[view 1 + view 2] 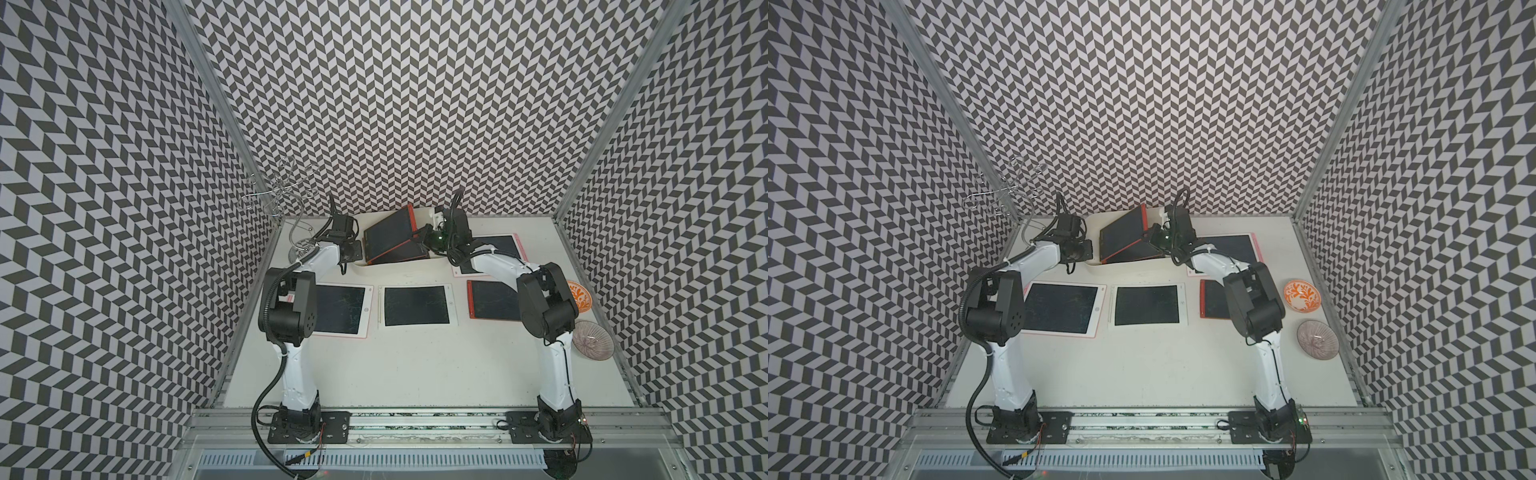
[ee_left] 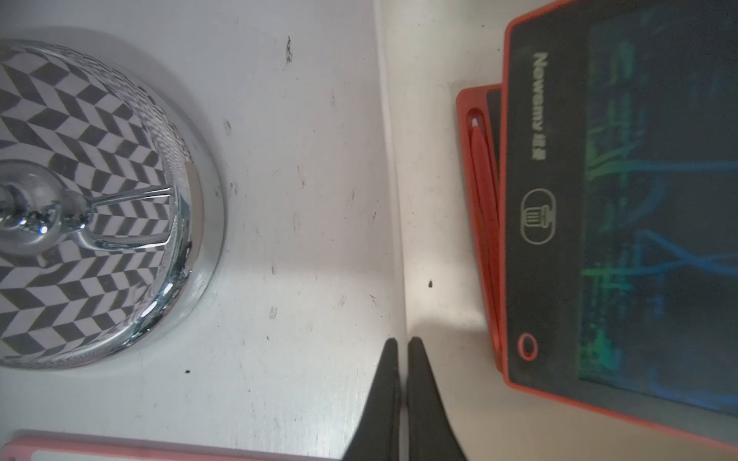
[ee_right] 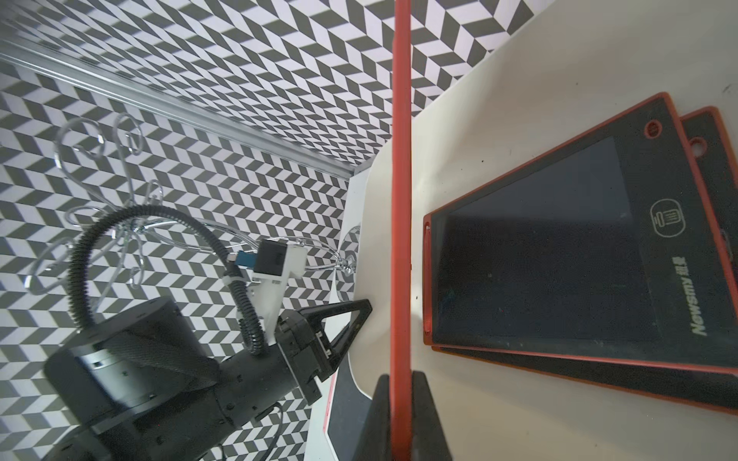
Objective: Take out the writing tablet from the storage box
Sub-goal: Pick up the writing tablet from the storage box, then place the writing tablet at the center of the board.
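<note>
Storage box (image 1: 399, 268) sits at 12 o'clock on the table (image 1: 415, 365). Right gripper (image 3: 400, 379) jaws are clamped on the red-framed writing tablet (image 1: 388, 230) at its 3 o'clock edge. The tablet is tilted over two more tablets (image 3: 559, 259) lying flat in the box. Left gripper (image 2: 404, 345) jaws are pinched together on the box's 9 o'clock wall.

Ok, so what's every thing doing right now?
Lifted tablet, tilted up, not yet clear of the storage box.
Right tool, shut on that tablet's red edge.
Left tool, shut on the box's rim.
Two tablets inside, flat, stacked.
Four tablets outside, lying flat.
Orange bowl, upright, empty.
Purplish bowl, upright, empty.
Wire stand, upright.
</note>
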